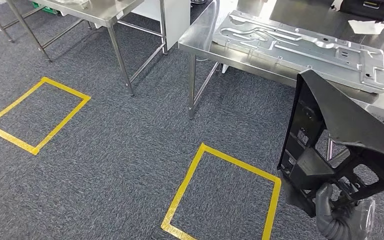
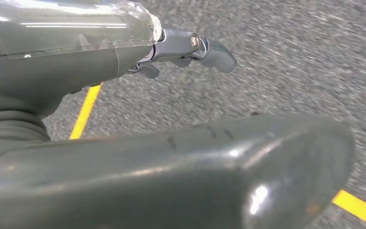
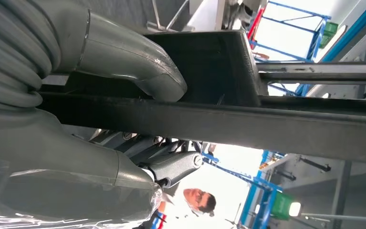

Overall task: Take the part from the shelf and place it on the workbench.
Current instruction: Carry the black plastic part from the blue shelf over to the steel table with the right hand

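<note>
At lower right of head view, black part [image 1: 337, 145], a ribbed angular plastic frame with open cut-outs, held upright in right hand [image 1: 336, 216], fingers [image 3: 138, 62] wrapped around one bar, just short of steel table [image 1: 205, 42] bearing stamped metal panel [image 1: 300, 47]. Risk, as judgement: tall frame tipping in grip or striking table edge or panel on set-down. Left hand [image 2: 124, 95] over carpet [image 2: 290, 62], fingers [image 2: 209, 50] apart, holding nothing.

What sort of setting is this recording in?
Likely a factory or workshop training area: steel workbenches, a stamped metal panel, yellow tape squares on carpet, and the right hand gripping a black part.
</note>
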`<state>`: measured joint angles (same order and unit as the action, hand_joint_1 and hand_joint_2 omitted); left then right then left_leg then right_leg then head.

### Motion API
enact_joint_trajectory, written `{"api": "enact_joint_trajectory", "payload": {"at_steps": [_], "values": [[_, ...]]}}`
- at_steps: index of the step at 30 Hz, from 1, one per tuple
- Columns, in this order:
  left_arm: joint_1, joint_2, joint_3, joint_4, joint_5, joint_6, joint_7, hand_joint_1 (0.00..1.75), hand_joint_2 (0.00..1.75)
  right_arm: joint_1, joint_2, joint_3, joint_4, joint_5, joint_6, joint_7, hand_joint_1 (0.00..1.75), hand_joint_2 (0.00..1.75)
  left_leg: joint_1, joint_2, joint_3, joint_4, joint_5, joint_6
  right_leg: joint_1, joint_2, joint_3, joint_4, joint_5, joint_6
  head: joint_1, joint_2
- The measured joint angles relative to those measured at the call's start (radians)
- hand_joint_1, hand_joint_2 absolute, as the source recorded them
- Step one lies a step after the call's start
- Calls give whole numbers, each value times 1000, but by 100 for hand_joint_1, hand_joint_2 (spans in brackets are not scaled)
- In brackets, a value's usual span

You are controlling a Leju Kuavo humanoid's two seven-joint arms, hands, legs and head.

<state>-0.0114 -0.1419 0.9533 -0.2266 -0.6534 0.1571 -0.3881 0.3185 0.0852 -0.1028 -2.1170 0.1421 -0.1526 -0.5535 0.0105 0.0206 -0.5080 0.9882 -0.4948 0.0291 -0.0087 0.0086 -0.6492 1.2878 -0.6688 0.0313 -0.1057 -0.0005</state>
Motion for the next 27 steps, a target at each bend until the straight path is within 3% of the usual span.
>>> {"api": "enact_joint_trajectory", "payload": {"at_steps": [1, 2, 3, 5, 6, 7, 9, 11, 13, 15, 16, 18, 19, 20, 22, 24, 25, 27], "values": [[0, -1, 0, 0, -1, -3, -1, 0, 0, -1, -2, -2, -2, 0, 0, 3, 175, 175, 0, 6, 27, -5, -14, -2, 0, -3, -15, -27, -27, -1, 0, 0], [0, -2, 0, 0, -1, -7, -3, 0, 0, -2, -4, -4, -4, 2, 0, 8, 175, 175, 0, 14, 54, -8, -31, -3, 2, -10, -24, -71, -19, -5, 0, 0], [0, -3, 0, 0, -3, -12, -5, 0, 0, -4, -5, -6, -8, 4, 0, 13, 175, 175, -1, 23, 76, -11, -49, -5, 6, -25, -28, -126, 36, -14, 0, 0], [-1, -7, 0, 0, -7, -20, -11, 0, 0, -8, -6, -13, -14, 10, 0, 25, 175, 175, -7, 40, 114, -9, -85, -11, 17, -67, -32, -212, 199, -34, 0, 0], [-3, -9, 1, 0, -9, -23, -12, 0, 0, -10, -7, -17, -19, 13, 1, 31, 175, 175, -10, 49, 128, -11, -99, -17, 21, -77, -32, -231, 255, -41, 1, 0], [-6, -10, 1, 0, -11, -24, -13, 0, 0, -13, -7, -21, -24, 16, 1, 37, 175, 175, -13, 57, 140, -8, -104, -24, 23, -73, -31, -236, 276, -45, 1, 0], [-15, -10, 1, -1, -15, -27, -13, 0, 0, -18, -7, -29, -38, 22, 2, 46, 175, 175, -12, 60, 140, 18, -97, -39, 18, -43, -18, -244, 271, -51, 1, 0], [-20, -11, 1, -1, -18, -30, -14, 0, 0, -24, -7, -34, -46, 26, 2, 51, 175, 175, -8, 25, 99, 101, -102, -45, 12, -18, -5, -256, 267, -59, 1, 0], [-21, -12, 1, -1, -19, -32, -14, 0, 0, -31, -7, -41, -48, 39, 3, 61, 175, 175, -3, -7, 25, 214, -163, -47, 9, 8, 3, -260, 260, -66, 1, 0], [-20, -12, 2, -1, -24, -35, -13, 0, 0, -39, -6, -51, -47, 67, 3, 81, 175, 175, -1, -13, -38, 280, -224, -52, 8, 38, 9, -260, 254, -67, 1, 0], [-20, -12, 2, -1, -27, -37, -13, 0, 0, -46, -6, -58, -46, 84, 3, 96, 175, 175, 0, -13, -51, 271, -218, -54, 8, 52, 13, -259, 252, -65, 1, 0], [-21, -12, 3, -1, -34, -43, -12, 0, 0, -72, -8, -78, -38, 126, 2, 135, 175, 175, 0, -26, -41, 173, -129, -50, 8, 79, 22, -259, 248, -61, 1, 0], [-22, -12, 4, -1, -37, -46, -12, 0, 0, -93, -10, -91, -31, 147, 1, 157, 175, 175, 0, -43, -32, 115, -82, -46, 8, 91, 25, -258, 247, -57, 1, 0], [-23, -11, 5, -1, -42, -50, -12, 0, 0, -115, -15, -106, -20, 169, 2, 181, 175, 175, -3, -61, -25, 74, -63, -40, 7, 103, 24, -257, 248, -52, 1, 0], [-25, -11, 6, -1, -48, -55, -11, 0, 0, -163, -33, -139, 7, 206, 7, 230, 175, 175, -8, -79, -26, 47, -52, -24, 6, 124, 18, -256, 250, -38, 1, 0], [-27, -12, 8, -1, -51, -57, -9, 0, 0, -207, -60, -173, 40, 233, 19, 278, 175, 175, -7, -61, -24, 40, -25, -6, 6, 137, 11, -254, 251, -23, 1, 0], [-29, -12, 9, -1, -52, -57, -7, 0, 0, -228, -74, -190, 58, 244, 24, 298, 175, 175, -5, -51, -22, 34, -10, 1, 7, 121, 5, -242, 243, -17, 1, 0], [-32, -13, 13, -2, -54, -57, -6, 0, 0, -268, -97, -217, 93, 256, 29, 323, 175, 175, -1, -34, -21, 24, 1, 10, 6, 57, -31, -165, 194, -8, 1, 0]]}}
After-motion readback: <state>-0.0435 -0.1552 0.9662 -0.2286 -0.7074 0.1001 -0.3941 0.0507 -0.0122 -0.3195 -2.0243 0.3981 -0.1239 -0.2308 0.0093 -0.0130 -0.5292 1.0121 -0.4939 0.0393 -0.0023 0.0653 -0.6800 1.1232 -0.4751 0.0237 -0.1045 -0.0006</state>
